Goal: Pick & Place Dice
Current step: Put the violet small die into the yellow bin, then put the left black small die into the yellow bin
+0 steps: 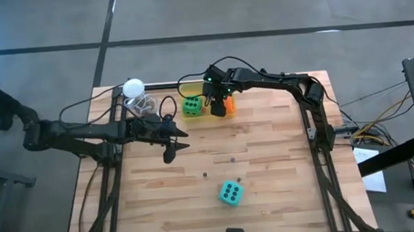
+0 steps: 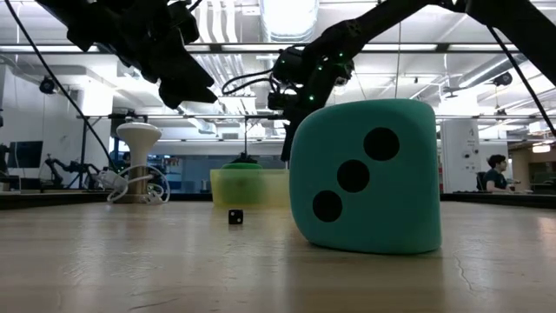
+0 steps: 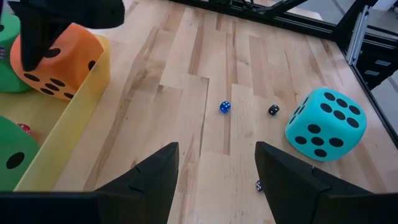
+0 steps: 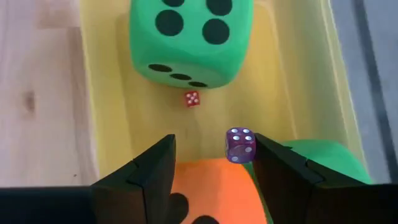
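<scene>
Two bright green dice [image 4: 189,37] lay in the yellow tray [image 4: 93,106] at the far edge of the desk [image 1: 270,185], one of them [image 4: 336,162] mostly hidden beside the orange die [image 4: 214,193]. The right hand [image 4: 214,168] was over that tray, fingers apart. A small red die [image 4: 192,98] sat in the tray too, and a small purple die [image 4: 239,144] clung to one of the right hand's fingertips. The left hand [image 3: 214,174] hovered over bare wood near the tray, fingers apart and holding nothing. The teal die [image 1: 231,193] rested well apart, toward the near edge of the desk.
</scene>
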Controlling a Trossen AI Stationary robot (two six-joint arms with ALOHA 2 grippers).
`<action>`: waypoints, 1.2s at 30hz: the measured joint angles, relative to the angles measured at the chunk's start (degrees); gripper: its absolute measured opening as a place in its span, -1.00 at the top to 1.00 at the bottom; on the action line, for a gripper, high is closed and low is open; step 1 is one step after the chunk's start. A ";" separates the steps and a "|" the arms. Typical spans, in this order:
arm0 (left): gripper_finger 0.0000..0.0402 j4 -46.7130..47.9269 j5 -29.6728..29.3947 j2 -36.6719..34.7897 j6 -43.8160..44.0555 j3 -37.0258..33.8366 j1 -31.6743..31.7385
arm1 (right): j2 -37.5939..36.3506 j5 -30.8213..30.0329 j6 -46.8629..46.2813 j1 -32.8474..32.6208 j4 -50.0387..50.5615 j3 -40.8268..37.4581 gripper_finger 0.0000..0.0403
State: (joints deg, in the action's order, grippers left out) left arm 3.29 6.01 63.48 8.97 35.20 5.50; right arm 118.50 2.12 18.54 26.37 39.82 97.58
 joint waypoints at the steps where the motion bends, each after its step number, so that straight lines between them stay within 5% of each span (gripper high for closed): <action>1: -0.08 0.00 -0.01 0.00 0.00 0.00 0.00 | 0.00 0.94 0.86 0.01 0.21 0.00 0.00; 8: -0.08 0.66 -0.01 0.00 0.24 0.00 0.00 | -0.02 4.83 4.28 0.07 -0.78 0.27 0.00; 11: -0.08 1.07 -0.01 0.00 0.25 0.00 0.00 | 0.18 -1.07 1.60 -0.03 -3.04 0.25 0.00; 13: -0.07 1.11 0.01 0.00 0.26 0.00 0.00 | 0.52 7.02 2.37 0.34 -1.75 0.33 0.00; 16: -0.07 1.28 0.00 0.00 0.27 0.00 0.00 | 0.80 -2.22 1.73 0.12 -3.14 -0.16 0.00; 19: -0.07 1.32 -0.01 0.00 0.39 0.00 0.00 | 1.15 1.97 3.62 0.55 -0.83 -0.39 0.00; 21: -0.07 1.33 0.01 0.00 0.39 0.00 0.00 | 1.29 -4.49 0.94 0.49 -2.53 -0.45 0.00; 24: -0.07 1.33 -0.01 0.00 0.39 0.00 -0.02 | 1.22 3.16 3.13 0.90 -2.26 -0.51 0.00; 26: -0.07 1.33 -0.01 0.00 0.39 0.00 -0.02 | 1.25 -6.02 0.50 0.66 -4.58 -0.52 0.01; 29: -0.07 1.33 0.01 0.00 0.39 0.00 -0.02 | 1.25 6.44 2.12 1.61 -2.15 -0.55 0.03; 32: -0.07 1.33 0.01 0.00 0.37 0.00 -0.02 | 1.25 -3.82 -1.34 1.48 -3.94 -0.52 0.06; 34: -0.07 1.33 -0.01 0.00 0.37 0.00 -0.02 | 1.25 3.96 0.91 1.86 -2.34 -0.52 0.07; 36: -0.07 1.31 -0.01 0.00 0.36 0.00 -0.02 | 1.25 -0.27 0.46 1.65 -3.79 -0.55 0.07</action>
State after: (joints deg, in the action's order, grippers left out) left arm 4.60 6.00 63.48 9.33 35.20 5.48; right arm 119.74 1.84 19.00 28.02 36.03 97.03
